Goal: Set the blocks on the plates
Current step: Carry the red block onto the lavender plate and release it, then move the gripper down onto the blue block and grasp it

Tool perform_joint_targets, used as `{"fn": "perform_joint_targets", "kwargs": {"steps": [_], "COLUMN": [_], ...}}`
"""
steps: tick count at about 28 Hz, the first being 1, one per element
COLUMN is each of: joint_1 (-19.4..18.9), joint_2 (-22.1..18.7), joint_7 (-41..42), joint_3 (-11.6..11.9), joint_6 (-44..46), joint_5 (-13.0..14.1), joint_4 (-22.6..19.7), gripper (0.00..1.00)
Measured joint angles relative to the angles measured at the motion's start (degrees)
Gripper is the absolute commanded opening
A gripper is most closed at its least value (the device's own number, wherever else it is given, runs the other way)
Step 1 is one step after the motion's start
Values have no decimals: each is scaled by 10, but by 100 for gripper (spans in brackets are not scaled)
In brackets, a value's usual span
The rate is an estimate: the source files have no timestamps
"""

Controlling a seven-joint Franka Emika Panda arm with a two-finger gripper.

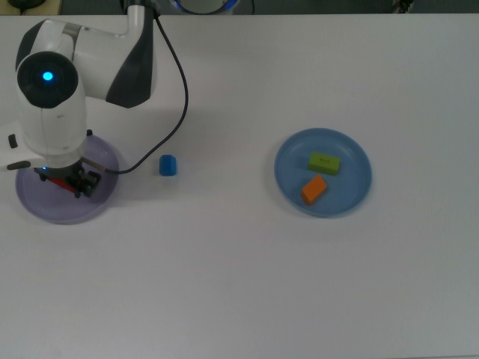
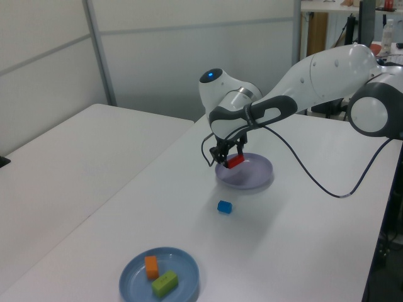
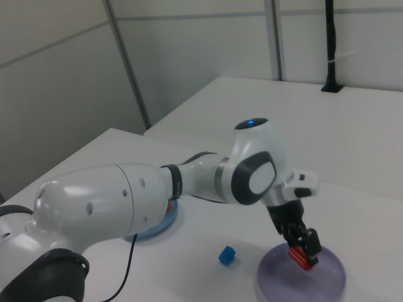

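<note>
Top view: the gripper [image 1: 69,182] holds the red block [image 1: 58,182] pinched between its fingers, above the lavender plate [image 1: 45,209]. The blue block [image 1: 168,165] lies on the table [image 1: 239,284] between plates; the green block [image 1: 324,161] and orange block [image 1: 314,189] rest on the blue plate [image 1: 288,183].

Left view: the red block appears to hang just over the lavender plate.

Right view: likewise. Judged step: placing red; next calls for lowering and letting go.

You'll find no readable text, label, brand, number or sign in any view, neither on the arm, blocks, plates nor counter.
</note>
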State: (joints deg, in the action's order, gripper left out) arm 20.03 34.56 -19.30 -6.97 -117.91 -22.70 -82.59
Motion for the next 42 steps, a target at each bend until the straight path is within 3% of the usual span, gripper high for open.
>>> {"fn": "perform_joint_targets", "kwargs": {"steps": [1, 2, 3, 5, 11, 16, 21, 29, 33, 42], "joint_1": [1, 1, 1, 0, 0, 0, 0, -3, -13, -64], "joint_2": [2, 4, 5, 8, 8, 8, 5, -18, -34, -47], "joint_7": [1, 3, 6, 13, 32, 34, 35, 74, 131, 237], "joint_3": [2, 3, 3, 3, 3, 3, 3, 1, -1, -11], "joint_6": [0, 0, 0, 0, 0, 0, 0, 41, 94, 190], "joint_5": [0, 0, 0, 0, 0, 0, 8, 56, 76, 83], "joint_4": [-1, -3, -4, -7, -8, -8, -6, -5, -4, -4], "gripper": [30, 39, 68, 80, 89, 90, 100, 100, 100, 100]}}
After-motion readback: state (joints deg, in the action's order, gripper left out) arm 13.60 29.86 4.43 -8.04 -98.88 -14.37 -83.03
